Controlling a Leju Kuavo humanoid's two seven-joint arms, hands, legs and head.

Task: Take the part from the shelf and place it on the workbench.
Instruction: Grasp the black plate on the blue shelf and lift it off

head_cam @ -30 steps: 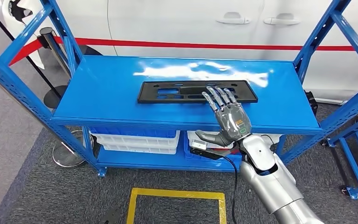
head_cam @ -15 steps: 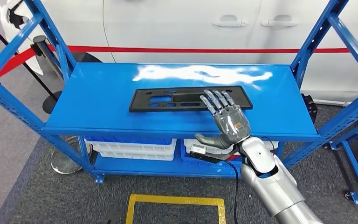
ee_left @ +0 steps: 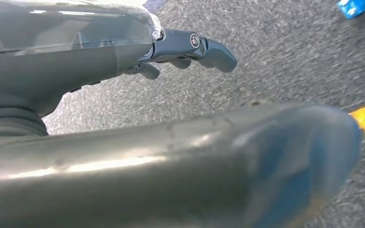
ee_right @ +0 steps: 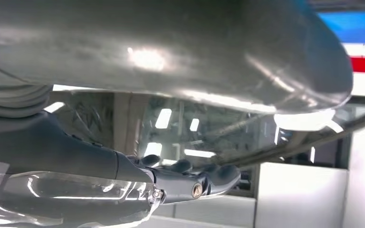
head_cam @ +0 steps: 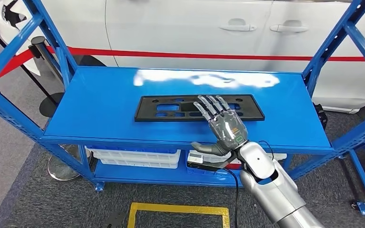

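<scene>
The flat black rectangular plastic part (head_cam: 198, 108) lies mid-shelf; above its right half the right hand (head_cam: 225, 126) is held, fingers apart, nothing grasped. The part's near edge should be hooked squarely; tilting is to be avoided.

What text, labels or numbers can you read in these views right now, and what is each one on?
No legible text in any view.
right hand: a small green-ringed mark on its back, too small to read.
Black part on the shelf: no lettering visible.
White car behind the shelf: red stripe only, no wording.
Small device near the wrist: a pale label, too small to read.
left hand: no markings readable.
</scene>
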